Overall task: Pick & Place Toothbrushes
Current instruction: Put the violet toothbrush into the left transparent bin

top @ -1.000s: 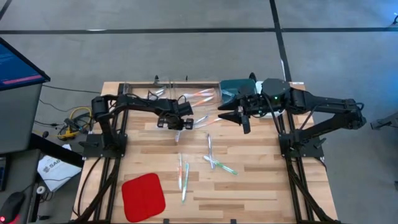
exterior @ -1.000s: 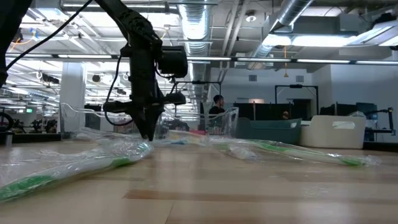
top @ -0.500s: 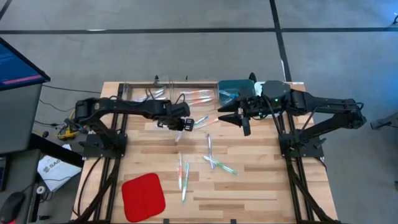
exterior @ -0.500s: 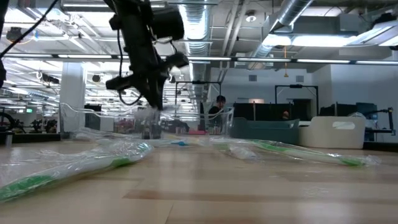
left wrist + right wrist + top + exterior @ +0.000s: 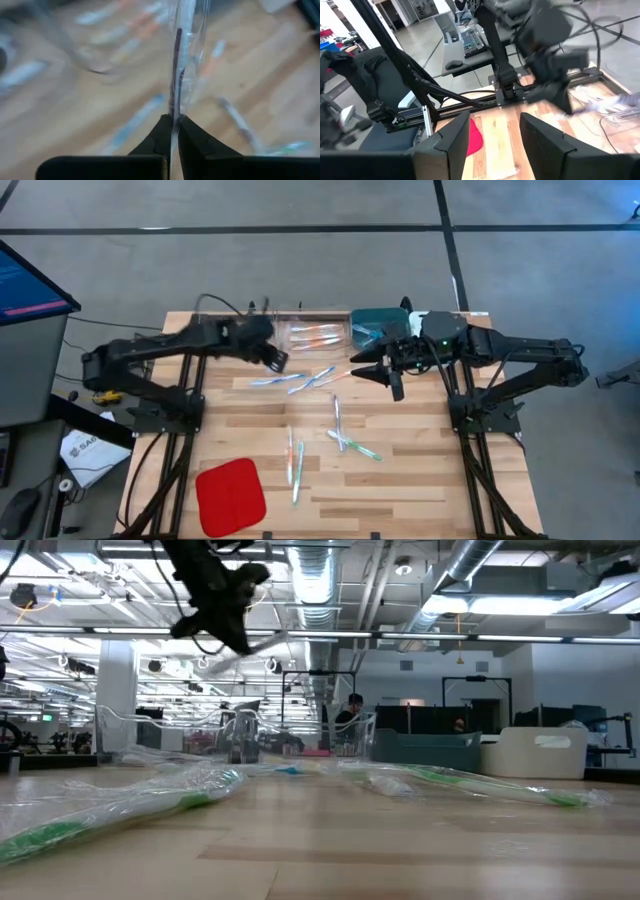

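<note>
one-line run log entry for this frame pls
left tool: shut on wrapped toothbrush, lifted above table | right tool: open, empty, hovering near teal bin | loose toothbrushes: on table

toothbrushes (image 5: 338,426) strewn mid-table, pad (image 5: 230,494) at lower left, clear bin (image 5: 305,330) and neighbouring bin (image 5: 378,320) along top edge.

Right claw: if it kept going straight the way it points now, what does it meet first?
The right claw, open, points toward the left arm. Next in that line look to be the loose toothbrushes on the table; it seems raised, so it may pass over them toward the left claw.
</note>
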Robot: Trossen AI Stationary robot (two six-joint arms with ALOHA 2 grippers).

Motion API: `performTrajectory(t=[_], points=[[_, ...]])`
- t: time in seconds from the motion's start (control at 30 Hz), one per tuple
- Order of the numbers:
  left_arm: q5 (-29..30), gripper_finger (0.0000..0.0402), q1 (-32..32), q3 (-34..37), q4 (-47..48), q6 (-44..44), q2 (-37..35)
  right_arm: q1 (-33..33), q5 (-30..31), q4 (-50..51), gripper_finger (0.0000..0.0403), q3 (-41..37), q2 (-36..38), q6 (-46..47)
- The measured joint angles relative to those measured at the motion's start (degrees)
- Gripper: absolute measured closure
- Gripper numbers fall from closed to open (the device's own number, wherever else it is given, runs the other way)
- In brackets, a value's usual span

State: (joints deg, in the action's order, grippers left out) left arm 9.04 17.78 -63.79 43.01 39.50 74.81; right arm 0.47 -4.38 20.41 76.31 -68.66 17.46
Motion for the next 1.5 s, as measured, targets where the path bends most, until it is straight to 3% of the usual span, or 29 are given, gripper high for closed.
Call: performTrajectory(t=[0.13,0.3,0.6,0.73,0.93,1.17,1.33,1.5], points=[[-0.48,0.0395,8.75,0.0,6.49,-11.29,-3.1,0.27,0.18,-1.34,0.0235,0.0,-1.13,0.01],[1.78,0.0395,18.92,-1.15,10.94,-35.92,-4.18,0.32,0.21,-4.82,0.0235,0.15,-3.81,0.65],[5.14,0.0395,33.1,-1.55,10.88,-62.35,2.0,0.48,0.17,-11.87,0.0235,-0.04,-10.35,6.5],[2.67,0.0395,37.01,-1.55,10.84,-65.13,5.5,0.48,3.0,-17.29,0.0235,-0.05,-10.67,6.31],[1.53,0.0395,37.1,-1.55,10.82,-76.68,10.39,0.48,9.04,-22.25,0.0235,0.0,-10.2,2.94],[1.46,0.0395,37.92,-1.51,10.63,-77.13,16.22,0.46,9.14,-24.36,0.0235,0.0,-10.19,2.06],[-2.24,0.0395,38.3,-0.93,9.4,-77.19,19.48,0.15,9.16,-24.29,0.0235,0.0,-10.19,2.06],[-1.03,0.0395,38.19,-0.9,7.06,-77.63,21.04,0.19,8.96,-24.27,0.0235,0.0,-10.19,2.06]])
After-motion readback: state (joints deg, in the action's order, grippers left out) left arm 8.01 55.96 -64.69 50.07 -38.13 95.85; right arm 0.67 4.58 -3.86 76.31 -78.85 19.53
